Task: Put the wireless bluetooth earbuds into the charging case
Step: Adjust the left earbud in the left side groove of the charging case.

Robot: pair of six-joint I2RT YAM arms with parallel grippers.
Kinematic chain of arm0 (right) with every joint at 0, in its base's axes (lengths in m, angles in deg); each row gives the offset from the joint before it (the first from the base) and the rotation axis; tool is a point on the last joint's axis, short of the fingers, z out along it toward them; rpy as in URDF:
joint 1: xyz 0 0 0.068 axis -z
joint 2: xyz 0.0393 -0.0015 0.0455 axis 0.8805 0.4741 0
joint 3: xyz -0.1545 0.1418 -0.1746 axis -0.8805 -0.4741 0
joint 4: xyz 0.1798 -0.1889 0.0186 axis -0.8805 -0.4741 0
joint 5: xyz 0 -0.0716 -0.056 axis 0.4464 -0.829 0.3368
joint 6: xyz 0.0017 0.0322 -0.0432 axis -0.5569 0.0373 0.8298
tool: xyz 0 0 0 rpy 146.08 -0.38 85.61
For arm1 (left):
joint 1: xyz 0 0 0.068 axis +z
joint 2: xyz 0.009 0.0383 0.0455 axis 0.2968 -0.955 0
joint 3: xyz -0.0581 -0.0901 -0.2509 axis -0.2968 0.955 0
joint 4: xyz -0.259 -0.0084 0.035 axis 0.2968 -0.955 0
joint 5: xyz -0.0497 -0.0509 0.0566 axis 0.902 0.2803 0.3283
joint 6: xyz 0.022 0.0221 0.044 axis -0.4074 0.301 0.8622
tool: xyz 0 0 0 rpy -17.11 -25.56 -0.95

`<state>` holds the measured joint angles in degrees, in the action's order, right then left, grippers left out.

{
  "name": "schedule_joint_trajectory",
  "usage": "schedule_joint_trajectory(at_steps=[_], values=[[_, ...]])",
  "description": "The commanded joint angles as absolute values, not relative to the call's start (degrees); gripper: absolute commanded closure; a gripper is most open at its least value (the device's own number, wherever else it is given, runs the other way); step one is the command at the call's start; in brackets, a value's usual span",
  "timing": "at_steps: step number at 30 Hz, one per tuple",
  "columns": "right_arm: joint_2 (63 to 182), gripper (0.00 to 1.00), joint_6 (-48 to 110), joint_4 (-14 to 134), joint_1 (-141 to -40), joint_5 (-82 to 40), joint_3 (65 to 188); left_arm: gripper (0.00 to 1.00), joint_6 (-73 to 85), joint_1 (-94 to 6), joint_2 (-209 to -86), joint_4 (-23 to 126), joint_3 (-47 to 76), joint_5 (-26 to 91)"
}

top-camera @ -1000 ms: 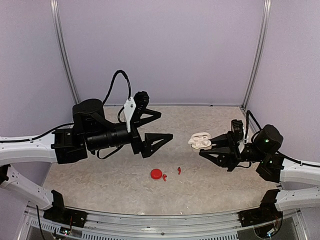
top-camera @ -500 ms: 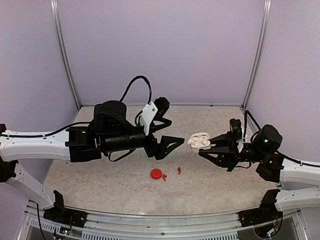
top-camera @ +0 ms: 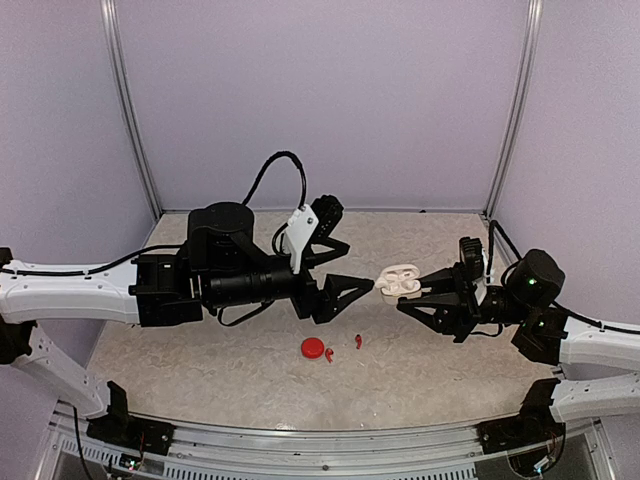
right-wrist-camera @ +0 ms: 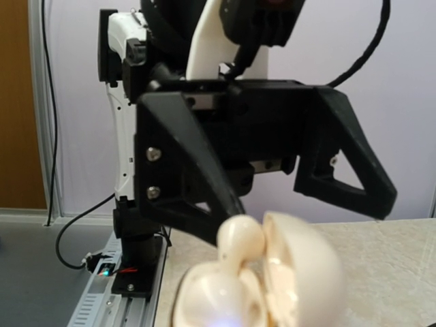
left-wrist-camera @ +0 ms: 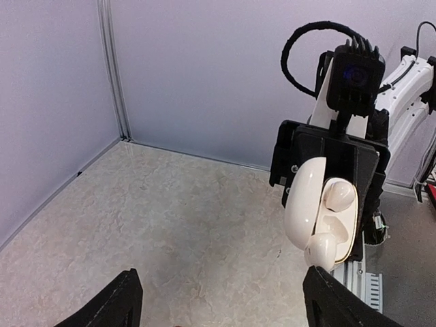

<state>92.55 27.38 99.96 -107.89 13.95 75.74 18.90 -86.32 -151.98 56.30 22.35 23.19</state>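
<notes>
My right gripper point(top-camera: 412, 293) is shut on an open white charging case point(top-camera: 400, 280) and holds it above the table. In the left wrist view the case point(left-wrist-camera: 303, 204) has one white earbud point(left-wrist-camera: 338, 196) seated, and a second white earbud point(left-wrist-camera: 325, 248) sticks out at its lower end. In the right wrist view this second earbud point(right-wrist-camera: 240, 238) stands up from the blurred case point(right-wrist-camera: 300, 272). My left gripper point(top-camera: 358, 266) is open and empty, its tips just left of the case; it also shows in the left wrist view point(left-wrist-camera: 221, 310) and faces the right wrist camera point(right-wrist-camera: 313, 203).
A closed red case point(top-camera: 313, 347) lies on the table near the front middle. Two red earbuds point(top-camera: 329, 354) point(top-camera: 357, 341) lie just right of it. Purple walls close in the marbled table point(top-camera: 450, 370) at the back and sides.
My left arm has swung right and forward, bringing its open gripper up to the white case. My right gripper and the case have stayed still. The red things have not moved.
</notes>
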Motion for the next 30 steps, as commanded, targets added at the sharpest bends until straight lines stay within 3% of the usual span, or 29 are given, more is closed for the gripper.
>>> schedule_joint_trajectory(at_steps=[1, 30], values=[[92.8, 1.0, 26.8, 101.6, -107.4, 13.4, 76.7, 0.19, 20.2, -87.0, -152.5, 56.3, 20.3, 23.7], [93.3, 1.0, 26.9, 101.8, -107.4, 13.7, 76.5, 0.21, 23.5, -87.7, -152.8, 53.7, 20.2, 28.8]])
